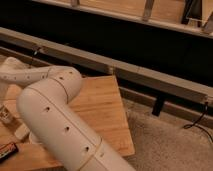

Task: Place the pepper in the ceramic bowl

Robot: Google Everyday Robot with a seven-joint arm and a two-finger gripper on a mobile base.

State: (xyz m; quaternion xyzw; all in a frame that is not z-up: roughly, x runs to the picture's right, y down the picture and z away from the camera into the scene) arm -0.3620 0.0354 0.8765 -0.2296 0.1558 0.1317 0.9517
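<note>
Arm (55, 125) is filling the near view at 7 o'clock, hiding the pepper & ceramic bowl; gripper is out of frame w/ state unknown. Probably reaching left, so go slow. Bench (102, 107) edge is running at 3 o'clock, floor (165, 145) open beyond.
</note>
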